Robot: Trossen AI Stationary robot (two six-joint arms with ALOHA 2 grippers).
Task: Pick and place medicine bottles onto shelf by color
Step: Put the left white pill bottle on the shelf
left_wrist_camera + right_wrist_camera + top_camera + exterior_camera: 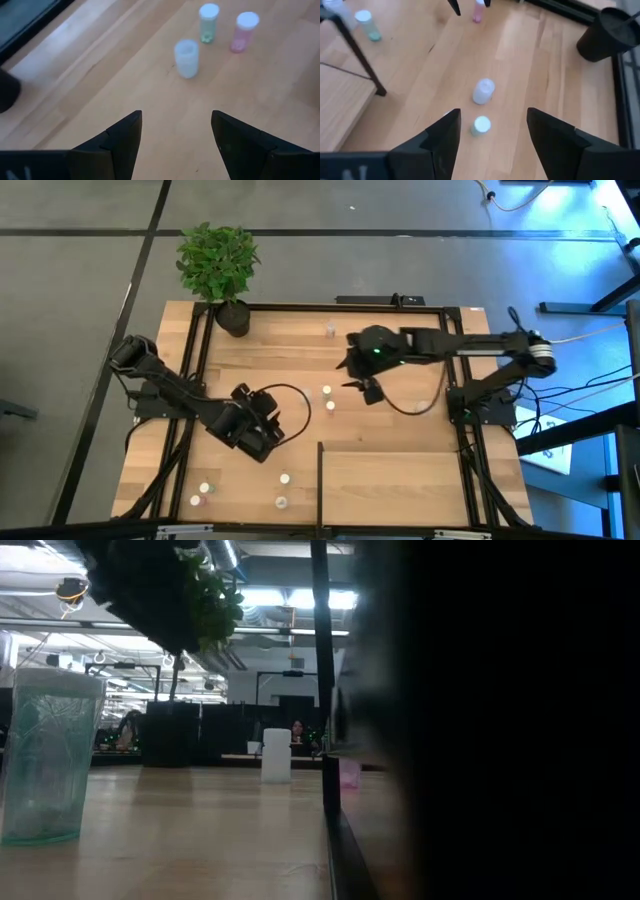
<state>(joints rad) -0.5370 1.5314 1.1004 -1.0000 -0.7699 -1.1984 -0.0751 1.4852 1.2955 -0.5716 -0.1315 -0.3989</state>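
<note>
A: Where was the left pincer (262, 448)?

B: Over the near-left part of the desk (270, 360), fingers (122, 140) apart and holding nothing. Its wrist view showed three medicine bottles ahead of it on the wood: a plain white one (186, 58), a green-tinted one with a white cap (208, 22), and a pink one with a white cap (243, 31). All three stood upright, the green and pink just beside each other.

A: And the right pincer (368, 387)?

B: Above the desk's middle, fingers (442, 140) spread, empty. Two bottles were near it, a white one (326, 391) and a pale green-capped one (328, 407) close together; the wrist view showed the white one (483, 91) standing upright.

A: Other bottles?

B: One small bottle (330, 331) stood far back, right of the potted plant (219, 270). Several more sat along the near-left edge, e.g. one (284, 479) just left of the shelf.

A: The shelf?

B: The shelf (395, 480) lay at the near right, pale panel with a black edge strip; from above its top showed bare. In the low view a large translucent green bottle (45, 755) stood near on the left.
</note>
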